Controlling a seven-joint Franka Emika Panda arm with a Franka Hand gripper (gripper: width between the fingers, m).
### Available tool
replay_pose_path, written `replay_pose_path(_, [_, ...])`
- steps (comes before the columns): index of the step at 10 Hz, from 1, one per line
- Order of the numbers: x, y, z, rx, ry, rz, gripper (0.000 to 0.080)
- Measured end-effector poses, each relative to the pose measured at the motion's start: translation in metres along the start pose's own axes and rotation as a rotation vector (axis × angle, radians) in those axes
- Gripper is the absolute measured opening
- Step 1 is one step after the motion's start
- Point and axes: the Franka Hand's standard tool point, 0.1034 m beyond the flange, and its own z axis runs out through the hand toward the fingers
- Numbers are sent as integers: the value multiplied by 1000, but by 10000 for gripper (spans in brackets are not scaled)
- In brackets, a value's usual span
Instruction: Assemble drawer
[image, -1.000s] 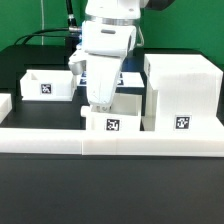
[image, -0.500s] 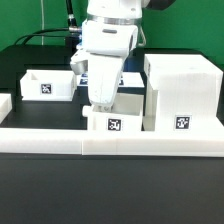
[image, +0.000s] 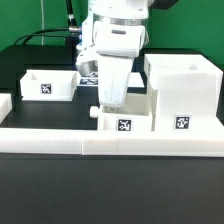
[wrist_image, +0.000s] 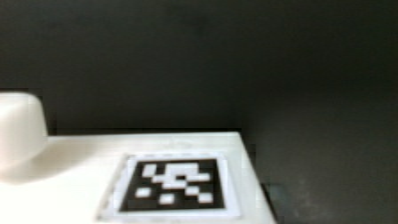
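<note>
Hanging over the near tray (image: 122, 121), the gripper (image: 107, 102) is being hidden at its tips; whether it is clamped cannot be told. Tray and gripper are being found further toward the exterior view's right than before, just beside the casing (image: 180, 88). The tag (wrist_image: 175, 185) and knob (wrist_image: 16, 143) are being shown close by the wrist view alone; the second tray (image: 48, 85) and long wall (image: 50, 141), by the exterior view alone.

The tool (image: 108, 102) stood over a knobbed tray (image: 124, 122) just beside the tall casing (image: 186, 85); a second tray (image: 48, 84) sat well apart on the desk (image: 40, 112).
</note>
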Motion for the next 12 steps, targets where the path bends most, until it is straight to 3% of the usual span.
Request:
replay_pose_path(2, [0, 2, 1, -38, 8, -18, 42])
replay_pose_path(4, [-1, -1, 2, -28, 6, -12, 42])
replay_pose_path(6, [4, -2, 4, -46, 5, -29, 42])
replay_pose_path(12, [4, -2, 4, -39, -6, -49, 42])
